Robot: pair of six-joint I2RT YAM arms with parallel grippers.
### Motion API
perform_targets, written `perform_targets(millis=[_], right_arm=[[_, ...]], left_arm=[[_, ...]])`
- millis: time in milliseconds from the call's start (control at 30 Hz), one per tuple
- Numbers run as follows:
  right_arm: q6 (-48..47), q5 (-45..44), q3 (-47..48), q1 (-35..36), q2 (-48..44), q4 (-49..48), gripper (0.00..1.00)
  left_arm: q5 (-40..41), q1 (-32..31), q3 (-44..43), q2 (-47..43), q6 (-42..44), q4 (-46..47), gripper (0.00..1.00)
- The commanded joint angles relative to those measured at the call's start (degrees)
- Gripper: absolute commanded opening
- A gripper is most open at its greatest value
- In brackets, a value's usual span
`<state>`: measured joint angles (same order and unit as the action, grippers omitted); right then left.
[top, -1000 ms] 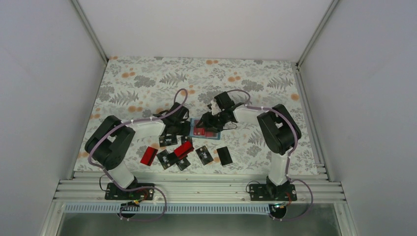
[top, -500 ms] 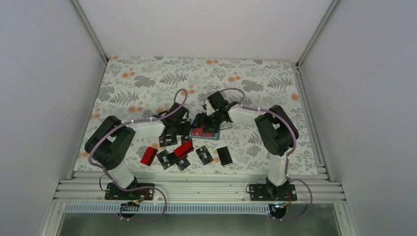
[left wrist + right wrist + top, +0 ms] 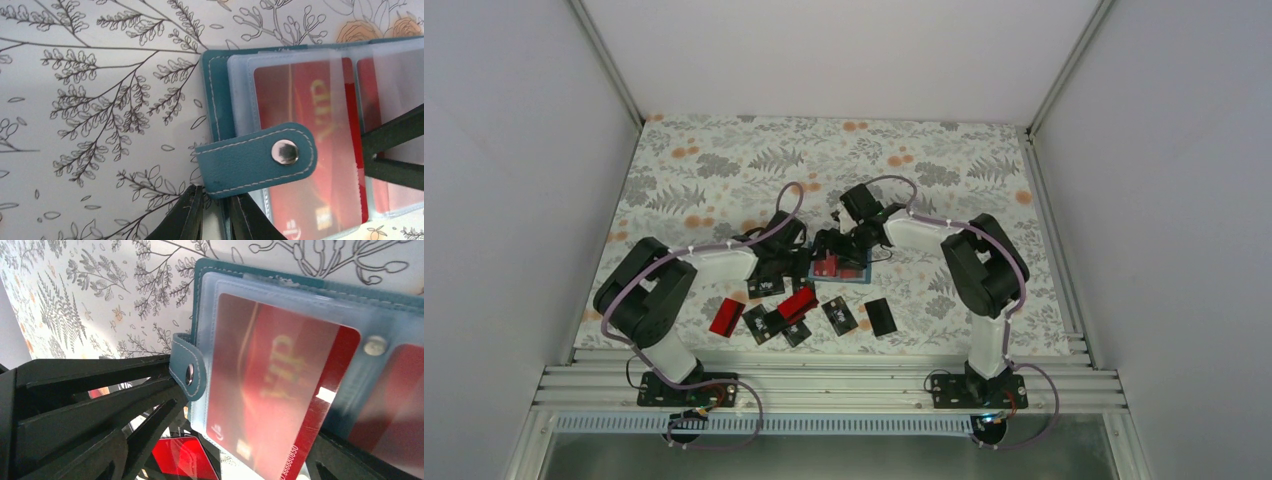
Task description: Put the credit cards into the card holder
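**Holder open on counter, L claw pinching its edge**

On my feed the card holder (image 3: 215, 100) lies open on the flowered counter (image 3: 724, 170), btwn the two arms, clear sleeves facing up. A red card (image 3: 270, 385) w/ gold "VIP" lettering sits inside the sleeve by the snap strap (image 3: 255, 160). Another red one shows in the next sleeve over. The strap folds across that first sleeve's edge.

L claw (image 3: 216, 220) is nearly closed, fingers pinching the holder's edge just below the strap. R claw (image 3: 831, 246) is spread wide over the holder, a finger either side of the sleeved card, gripping nothing I can see.

Loose cards (image 3: 797, 303), red and black, lie on the counter just beside the holder, toward the arm bases. One black card (image 3: 880, 316) sits off to the right of them.
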<state>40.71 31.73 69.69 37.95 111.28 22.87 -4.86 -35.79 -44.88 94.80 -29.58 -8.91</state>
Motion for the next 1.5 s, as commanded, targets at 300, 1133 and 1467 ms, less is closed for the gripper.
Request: perform_targets(millis=[300,1133,1467], right_arm=[[-7.5,-4.8,5.2,0.5,-2.9,9.0,1.0],[-12.0,-6.8,-15.0,-12.8,-19.4,3.5,0.97],[-12.8,-2.6,-17.4,-14.0,-18.1,1.2,0.95]], left_arm=[[4.6,-0.3,-1.1,-4.7,0.7,-7.1,0.17],[15.9,-8.4,-17.4,3.9,3.5,-17.6,0.44],[25.1,-11.3,-21.2,9.5,0.9,-23.2,0.37]])
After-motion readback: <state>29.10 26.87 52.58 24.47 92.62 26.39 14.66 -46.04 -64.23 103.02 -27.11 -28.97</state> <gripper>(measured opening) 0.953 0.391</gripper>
